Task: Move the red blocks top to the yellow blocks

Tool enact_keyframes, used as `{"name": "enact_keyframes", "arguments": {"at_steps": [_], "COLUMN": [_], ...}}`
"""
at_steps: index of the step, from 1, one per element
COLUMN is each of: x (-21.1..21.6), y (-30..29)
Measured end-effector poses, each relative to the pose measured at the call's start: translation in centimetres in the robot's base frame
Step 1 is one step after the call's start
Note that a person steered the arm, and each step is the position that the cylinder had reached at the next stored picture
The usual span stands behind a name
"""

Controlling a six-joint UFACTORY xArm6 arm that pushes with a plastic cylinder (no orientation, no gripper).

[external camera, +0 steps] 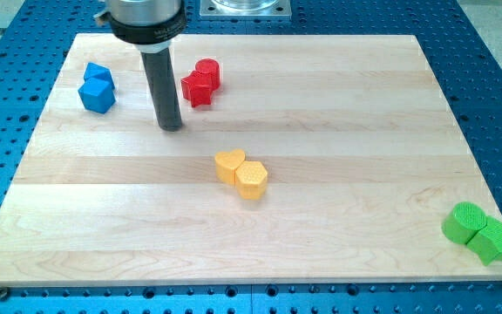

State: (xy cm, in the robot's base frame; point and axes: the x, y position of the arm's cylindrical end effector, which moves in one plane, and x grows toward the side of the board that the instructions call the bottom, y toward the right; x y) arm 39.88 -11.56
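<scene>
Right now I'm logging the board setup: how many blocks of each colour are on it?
Blue: 2, a blue cube and a blue block behind it
Red: 2, a red star-shaped block and a red cylinder
Yellow: 2, a yellow heart-shaped block and a yellow hexagonal block
Green: 2, a green cylinder and a green star-shaped block
Total: 8

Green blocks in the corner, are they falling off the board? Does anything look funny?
Slightly. The green blocks sit at the view's bottom right, poking over the wooden board's edge. Nothing looks broken or tipped. The red blocks, blue blocks and yellow blocks lie in neat pairs; my tip is left of the red ones.
</scene>
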Motion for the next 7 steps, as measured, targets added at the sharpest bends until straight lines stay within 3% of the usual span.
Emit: {"name": "enact_keyframes", "arguments": {"at_steps": [2, 7], "x": [-0.9, -3.9], "y": [-4.9, -1.3]}}
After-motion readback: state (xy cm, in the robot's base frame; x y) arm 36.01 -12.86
